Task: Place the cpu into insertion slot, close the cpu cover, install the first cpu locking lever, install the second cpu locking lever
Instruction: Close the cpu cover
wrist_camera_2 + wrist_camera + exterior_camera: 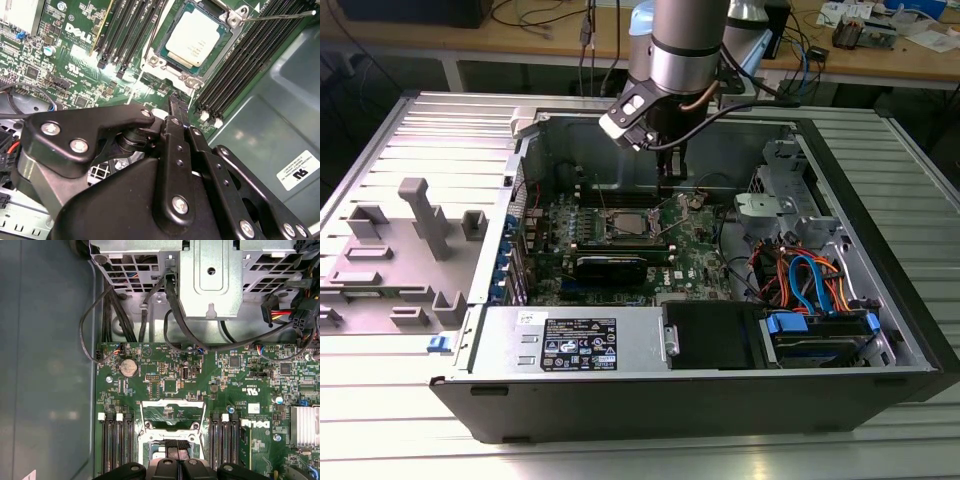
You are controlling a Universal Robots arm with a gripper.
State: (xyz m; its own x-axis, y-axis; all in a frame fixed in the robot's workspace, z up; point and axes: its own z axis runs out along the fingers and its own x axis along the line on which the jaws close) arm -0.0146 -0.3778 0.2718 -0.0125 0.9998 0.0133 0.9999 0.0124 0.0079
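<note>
The cpu, with its silvery top, lies flat in the insertion slot on the green board; in the exterior view the slot is mid-board. The cpu cover looks tilted up, with green board showing through its window. A thin wire locking lever sticks out from one socket corner. My gripper hangs just above the board beside the socket, its black fingertips together on nothing. The first wrist view has the gripper right at the cover's edge. In the exterior view the gripper is behind the slot.
Black memory slots flank the socket on both sides. A metal drive cage with black cables stands past the board. A finned heatsink sits off to one side. The case wall is close by. Grey fixtures stand outside the case.
</note>
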